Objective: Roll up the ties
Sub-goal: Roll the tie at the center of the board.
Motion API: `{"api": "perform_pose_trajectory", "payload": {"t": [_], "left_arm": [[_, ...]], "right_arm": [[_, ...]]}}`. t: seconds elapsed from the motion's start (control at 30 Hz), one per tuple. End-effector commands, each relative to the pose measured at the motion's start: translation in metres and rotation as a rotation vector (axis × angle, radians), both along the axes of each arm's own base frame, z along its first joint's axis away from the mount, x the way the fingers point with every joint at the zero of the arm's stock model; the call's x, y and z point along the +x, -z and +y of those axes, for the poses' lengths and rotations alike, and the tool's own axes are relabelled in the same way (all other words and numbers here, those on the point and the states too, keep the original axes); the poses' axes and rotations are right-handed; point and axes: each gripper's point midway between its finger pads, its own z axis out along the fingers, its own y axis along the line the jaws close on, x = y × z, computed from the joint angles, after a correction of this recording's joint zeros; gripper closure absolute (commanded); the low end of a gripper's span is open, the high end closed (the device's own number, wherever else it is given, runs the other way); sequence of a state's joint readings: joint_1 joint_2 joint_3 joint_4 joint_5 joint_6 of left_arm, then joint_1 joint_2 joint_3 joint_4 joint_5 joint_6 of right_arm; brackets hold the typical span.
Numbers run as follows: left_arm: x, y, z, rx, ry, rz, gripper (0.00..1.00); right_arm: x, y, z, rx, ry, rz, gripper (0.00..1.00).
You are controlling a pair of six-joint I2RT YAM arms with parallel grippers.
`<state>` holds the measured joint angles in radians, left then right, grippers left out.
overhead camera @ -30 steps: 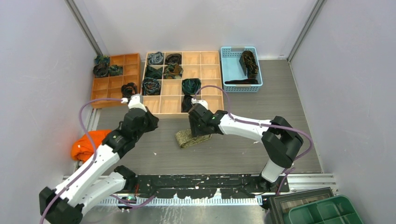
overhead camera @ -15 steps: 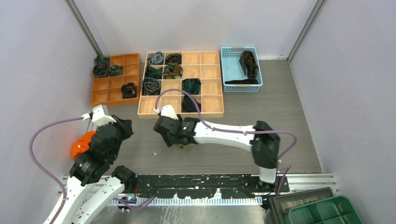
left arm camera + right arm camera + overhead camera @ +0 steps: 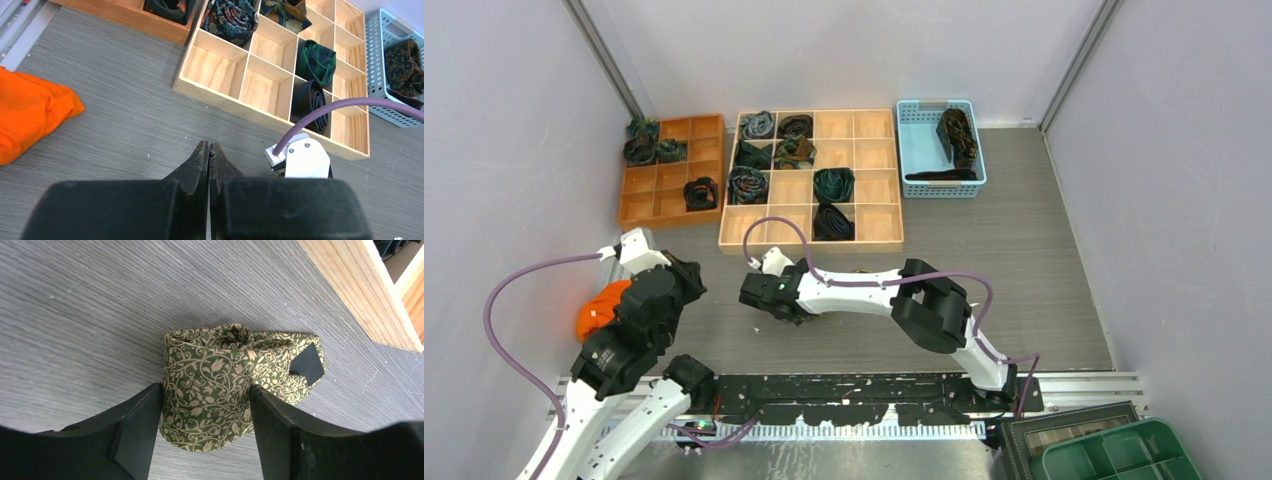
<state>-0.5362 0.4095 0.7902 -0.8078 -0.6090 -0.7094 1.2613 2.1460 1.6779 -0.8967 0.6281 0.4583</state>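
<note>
The olive-gold tie [image 3: 215,382] is a coil with a gold vine pattern, standing on the grey table. My right gripper [image 3: 205,407] is closing on it, one finger [image 3: 140,427] on each side. In the top view the right gripper [image 3: 769,297] lies left of centre and hides the coil. My left gripper [image 3: 209,150] is shut and empty over bare table; in the top view it [image 3: 686,282] sits to the left, apart from the right gripper. Rolled dark green [image 3: 833,183], black [image 3: 831,222] and blue-grey [image 3: 747,184] ties sit in the wooden grid tray [image 3: 874,242].
An orange tray [image 3: 656,180] with rolled ties stands back left. A blue basket [image 3: 919,150] with loose dark ties stands back right. An orange cloth [image 3: 602,312] lies at the table's left edge. The right arm's purple cable [image 3: 340,107] arcs over the tray's front edge.
My left arm has pulled back from the wooden tray to the near left. My right gripper has moved slightly left over the olive-gold tie.
</note>
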Motion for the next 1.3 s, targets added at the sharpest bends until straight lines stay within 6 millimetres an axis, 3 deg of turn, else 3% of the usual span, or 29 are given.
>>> {"api": "perform_pose_trajectory", "payload": {"t": [0.0,0.17,0.3,0.4,0.5,0.67,0.9,1.07,1.27], "left_arm": [[0.0,-0.012,0.006,0.006,-0.024,-0.035,1.0],[0.002,-0.015,0.004,0.009,-0.015,-0.038,1.0],[0.004,-0.022,0.001,0.004,0.002,-0.052,1.0],[0.007,-0.027,-0.002,0.008,0.01,-0.062,1.0],[0.012,-0.032,-0.006,0.015,0.024,-0.068,1.0],[0.026,-0.042,-0.019,0.018,0.063,-0.081,1.0],[0.047,-0.042,-0.044,0.009,0.133,-0.069,1.0],[0.058,-0.036,-0.059,0.01,0.172,-0.044,1.0],[0.067,-0.036,-0.071,-0.001,0.205,-0.042,1.0]], "right_arm": [[0.007,-0.002,-0.006,-0.033,0.036,-0.049,0.33],[0.007,0.013,-0.012,-0.05,0.06,-0.02,0.53],[0.009,0.009,-0.005,0.023,0.068,-0.006,0.62],[0.011,-0.01,0.009,0.16,0.063,0.008,0.64],[0.009,-0.044,0.031,0.374,0.037,0.028,0.65],[-0.002,-0.074,0.049,0.619,0.007,0.152,0.65],[-0.003,-0.07,0.053,0.909,0.061,0.386,0.66],[-0.003,-0.054,0.041,1.05,0.117,0.507,0.66],[0.002,-0.055,0.034,1.23,0.148,0.582,0.66]]}}
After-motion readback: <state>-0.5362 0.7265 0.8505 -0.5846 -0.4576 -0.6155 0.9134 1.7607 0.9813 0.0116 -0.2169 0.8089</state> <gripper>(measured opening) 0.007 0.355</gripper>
